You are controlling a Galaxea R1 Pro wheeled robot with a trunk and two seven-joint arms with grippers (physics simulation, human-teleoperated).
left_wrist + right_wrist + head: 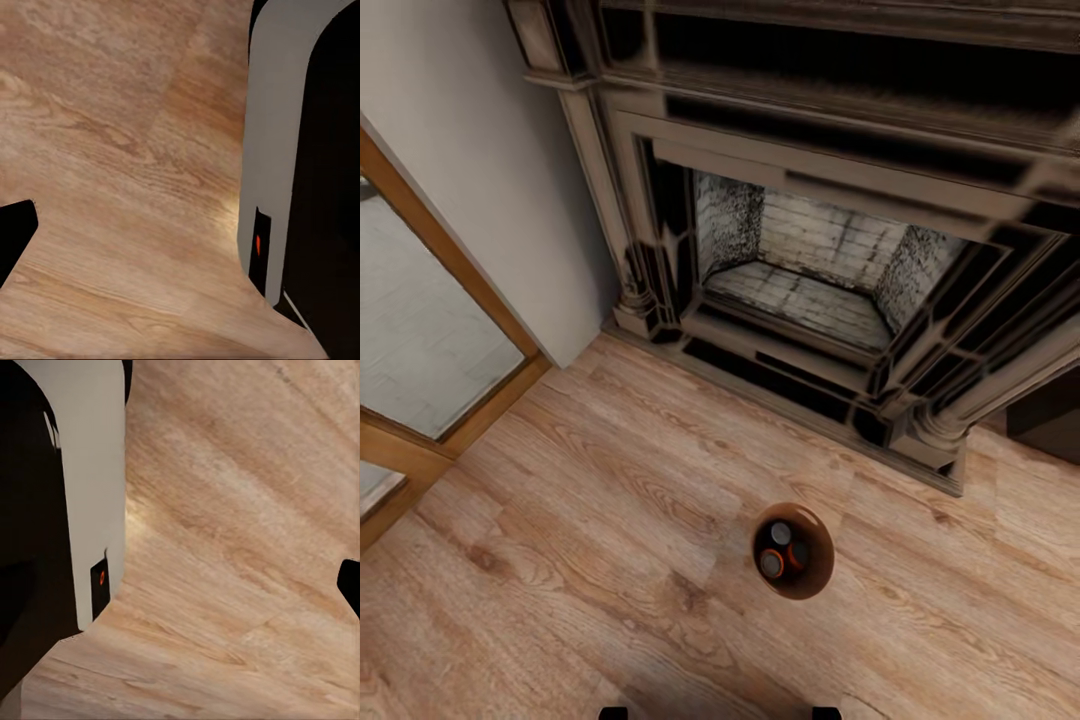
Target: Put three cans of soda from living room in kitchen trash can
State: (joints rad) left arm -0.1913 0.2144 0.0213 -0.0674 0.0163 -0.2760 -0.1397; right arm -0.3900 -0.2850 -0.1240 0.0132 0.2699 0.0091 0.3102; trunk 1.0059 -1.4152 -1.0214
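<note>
The bucket (793, 551) stands upright on the wood floor (610, 520) in front of the fireplace (810, 270), with a glass door (420, 340) well off to one side. Inside it lie soda cans (780, 548): two silvery tops and orange sides are visible; a third can cannot be made out. Both wrist views look down at the floor beside the robot's grey-and-black body (277, 150). Dark slivers at the frame edges cannot be identified. Finger opening cannot be determined on either arm.
</note>
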